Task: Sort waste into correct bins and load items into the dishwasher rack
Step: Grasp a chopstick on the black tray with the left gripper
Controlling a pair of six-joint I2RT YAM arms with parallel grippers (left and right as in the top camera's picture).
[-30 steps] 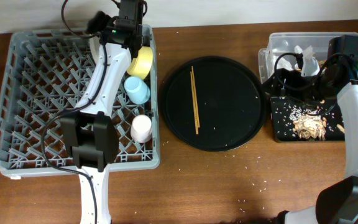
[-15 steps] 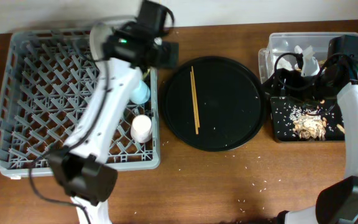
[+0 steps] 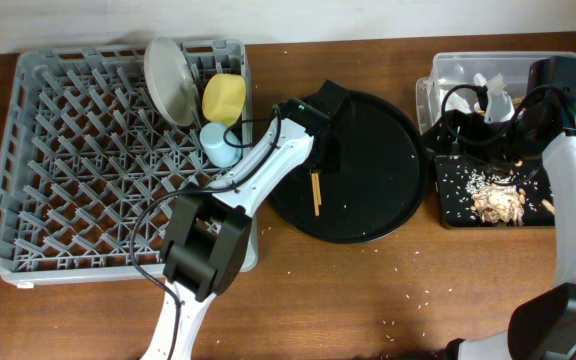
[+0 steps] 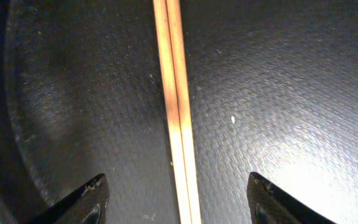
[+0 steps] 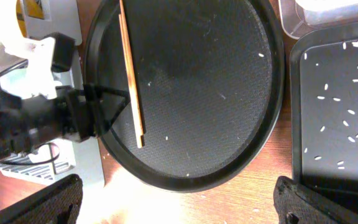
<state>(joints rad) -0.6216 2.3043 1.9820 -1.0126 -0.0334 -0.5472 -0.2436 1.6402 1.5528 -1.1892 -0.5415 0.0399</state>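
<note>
The pair of wooden chopsticks lies on the round black tray. My left gripper is open just above them, a finger on each side of the chopsticks in the left wrist view. The grey rack holds the pale grey plate on edge, the yellow bowl and the light blue cup. The pinkish-white cup is hidden by my left arm. My right gripper is open and empty between the round tray and the bins.
The clear tub at the back right holds white napkins. The shallow black tray in front of it holds food scraps and rice. A few rice grains lie on the wooden table.
My left arm has swung from the rack's far edge to the round tray, over the chopsticks. The plate now stands uncovered in the rack. The right arm has not moved.
</note>
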